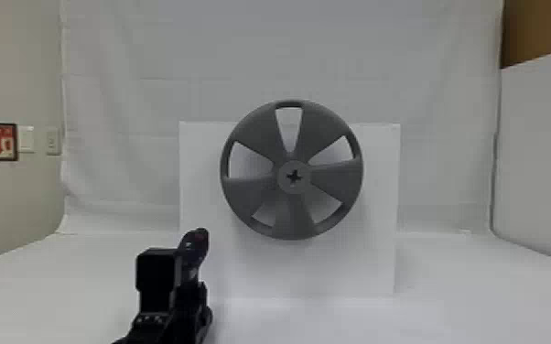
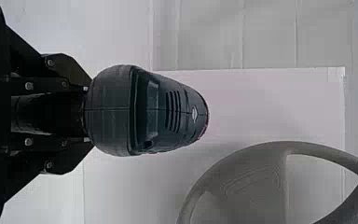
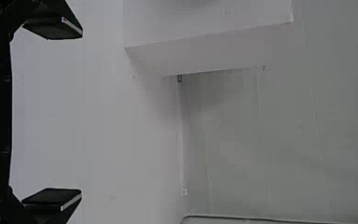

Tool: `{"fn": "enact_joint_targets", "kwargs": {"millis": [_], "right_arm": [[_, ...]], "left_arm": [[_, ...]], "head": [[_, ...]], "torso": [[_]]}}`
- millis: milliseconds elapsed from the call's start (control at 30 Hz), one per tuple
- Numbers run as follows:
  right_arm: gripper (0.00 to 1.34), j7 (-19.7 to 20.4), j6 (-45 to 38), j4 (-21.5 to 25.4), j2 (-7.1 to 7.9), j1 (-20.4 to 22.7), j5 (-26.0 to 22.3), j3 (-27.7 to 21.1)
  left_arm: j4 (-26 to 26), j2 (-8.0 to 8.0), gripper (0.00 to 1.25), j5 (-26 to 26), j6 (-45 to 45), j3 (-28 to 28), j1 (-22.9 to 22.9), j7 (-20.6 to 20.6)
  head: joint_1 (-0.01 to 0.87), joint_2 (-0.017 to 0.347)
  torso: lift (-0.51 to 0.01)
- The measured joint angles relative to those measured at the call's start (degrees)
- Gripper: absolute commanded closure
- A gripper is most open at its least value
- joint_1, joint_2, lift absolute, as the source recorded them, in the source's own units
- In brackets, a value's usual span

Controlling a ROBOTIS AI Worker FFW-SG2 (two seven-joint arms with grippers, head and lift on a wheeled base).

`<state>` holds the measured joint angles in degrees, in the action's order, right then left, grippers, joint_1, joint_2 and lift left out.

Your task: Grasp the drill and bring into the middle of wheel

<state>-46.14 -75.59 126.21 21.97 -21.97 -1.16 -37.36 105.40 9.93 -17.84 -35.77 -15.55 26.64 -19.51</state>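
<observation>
Drill (image 2: 112, 109): looks plastic, dark, smooth, mostly matt, faintly glossy across recessed band, ribbed at vents. Wheel (image 1: 338, 176): looks plastic, matt grey, finely lined in left wrist view. Screw heads (image 2: 29, 86): look metal, bright. Right gripper (image 3: 77, 113): matt black on finger faces, pale along edges. Backdrop (image 1: 151, 55): looks like cloth, matt, creased. Board (image 1: 380, 228): white, smooth, matt. Panel (image 1: 540, 27): brown, looks wooden.
</observation>
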Motion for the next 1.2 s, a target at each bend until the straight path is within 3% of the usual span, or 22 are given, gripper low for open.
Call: {"fn": "enact_joint_targets", "kwargs": {"millis": [100, 267, 433, 633, 933, 1100, 1200], "right_arm": [[0.1, 0.0, 0.0, 0.0, 0.0, 0.0, 0.0, 0.1], [0.1, 0.0, 0.0, -0.1, 0.0, 0.0, 0.0, 0.2], [0.1, 0.0, 0.0, -0.1, 0.0, 0.1, 0.0, 0.3], [0.1, 0.0, 0.0, -0.1, 0.0, 0.1, 0.1, 0.5], [0.1, 0.0, 0.0, -0.1, -0.08, 0.1, 0.4, 0.8], [0.1, 0.0, 0.0, -0.1, -0.16, 0.1, 0.7, 0.9], [0.1, 0.0, 0.0, -0.1, -0.18, 0.1, 0.7, 1.0]], "left_arm": [[0.0, 0.0, 1.05, 0.0, 0.0, 0.0, 0.1, 0.0], [0.0, 0.0, 0.65, 0.0, 0.1, 0.0, 0.1, 0.0], [0.0, 0.0, 0.43, 0.1, 0.7, 0.1, 0.1, -0.1], [0.0, -0.05, 0.0, 0.2, 1.1, 0.3, 0.2, -0.4], [0.0, -0.11, 0.0, -0.1, 1.6, 1.0, 0.2, 1.5], [-0.7, -0.81, 0.0, 1.2, 1.8, 3.9, 0.0, 10.0], [-1.4, -1.62, 0.0, 3.6, 1.9, 6.6, -0.3, 18.0]], "head": [[0.054, 0.031], [0.054, 0.031], [0.054, 0.031], [0.054, 0.031], [0.054, 0.031], [0.054, 0.031], [0.054, 0.031]], "torso": [[-0.403], [-0.403], [-0.403], [-0.403], [-0.403], [-0.403], [-0.403]]}}
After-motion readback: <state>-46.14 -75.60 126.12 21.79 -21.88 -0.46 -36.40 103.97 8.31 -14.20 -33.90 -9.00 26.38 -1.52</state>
